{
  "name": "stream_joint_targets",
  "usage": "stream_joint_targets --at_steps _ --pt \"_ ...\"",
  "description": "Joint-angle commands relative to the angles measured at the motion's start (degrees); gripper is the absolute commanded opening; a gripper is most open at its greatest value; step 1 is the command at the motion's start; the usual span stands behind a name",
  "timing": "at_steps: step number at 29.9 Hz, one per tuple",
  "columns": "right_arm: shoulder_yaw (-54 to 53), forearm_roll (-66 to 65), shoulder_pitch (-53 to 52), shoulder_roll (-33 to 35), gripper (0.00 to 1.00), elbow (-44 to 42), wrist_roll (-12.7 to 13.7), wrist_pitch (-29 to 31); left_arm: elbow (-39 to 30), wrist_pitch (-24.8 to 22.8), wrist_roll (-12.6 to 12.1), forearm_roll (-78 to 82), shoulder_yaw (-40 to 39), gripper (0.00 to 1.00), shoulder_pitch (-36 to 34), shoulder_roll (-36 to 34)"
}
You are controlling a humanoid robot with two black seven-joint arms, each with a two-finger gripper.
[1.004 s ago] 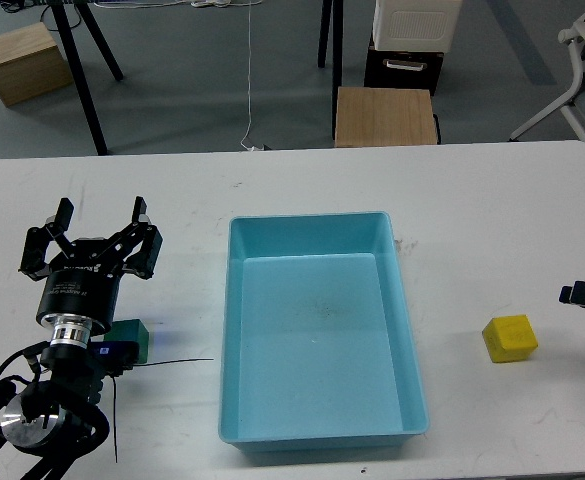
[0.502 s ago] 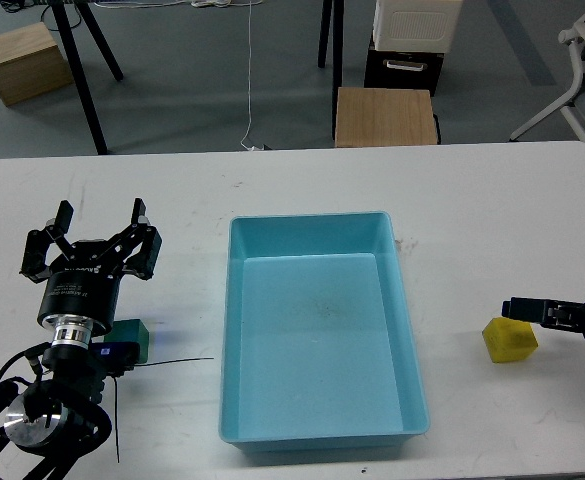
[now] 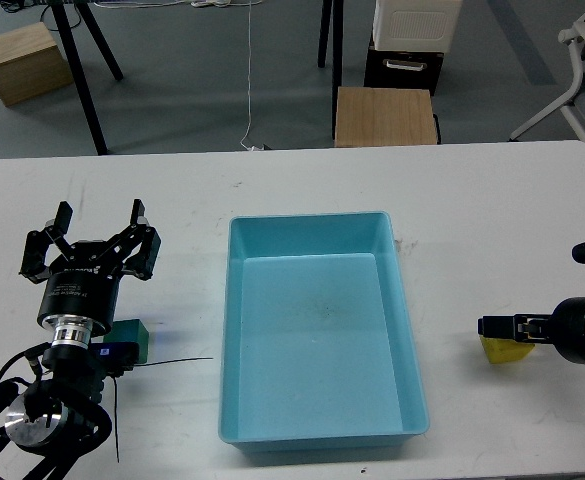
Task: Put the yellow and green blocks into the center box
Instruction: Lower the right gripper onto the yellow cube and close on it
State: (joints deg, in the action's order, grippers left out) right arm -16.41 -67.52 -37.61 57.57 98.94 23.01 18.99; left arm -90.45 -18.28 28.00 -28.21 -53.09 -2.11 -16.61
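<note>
Far left: our left arm rises from the lower left corner, thick joints near the edge, wrist cylinder pointing up and away. Our left gripper (image 3: 94, 232) sits at its top with both black fingers spread wide, nothing between them. It is over bare white tabletop (image 3: 492, 210).

Just below and right of that wrist, the small green cube block (image 3: 132, 338) rests on the table, partly hidden behind the arm. It is near the left wall of the box but not touching it. A thin black tie end sticks out from our left arm toward the box.

Centre: the light blue rectangular plastic box (image 3: 317, 420) lies flat, long side running away from us, nothing inside it.

Right: our right arm enters from the right edge, pointing steeply down, tilted to the left. Our right gripper (image 3: 500, 327) reaches across the top of the small yellow cube block (image 3: 502, 350), which sits on the table well right of the box. The gripper shows dark and side-on; its fingers are spread, but we cannot tell whether they touch the block.
</note>
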Motion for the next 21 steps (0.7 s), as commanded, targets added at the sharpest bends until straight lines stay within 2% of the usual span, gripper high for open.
stream_joint_targets --at_steps 1,10,17,21 --pt "0.15 -0.07 0.35 0.0 0.9 -0.24 0.11 -0.01 0.01 0.0 0.0 0.0 0.01 1.0 0.0 0.0" --pt "3.22 -0.07 -0.09 0.0 0.59 -0.68 0.29 -0.01 0.01 0.0 0.0 0.0 0.01 1.0 0.0 -0.09" --pt "3.05 0.63 -0.62 -0.09 0.18 -1.55 0.29 -0.01 0.09 0.0 0.0 0.0 0.01 1.0 0.0 -0.09" --pt "2.26 0.63 -4.47 0.18 0.06 -1.64 -0.33 -0.09 0.45 0.0 0.0 0.0 0.01 1.0 0.0 -0.09"
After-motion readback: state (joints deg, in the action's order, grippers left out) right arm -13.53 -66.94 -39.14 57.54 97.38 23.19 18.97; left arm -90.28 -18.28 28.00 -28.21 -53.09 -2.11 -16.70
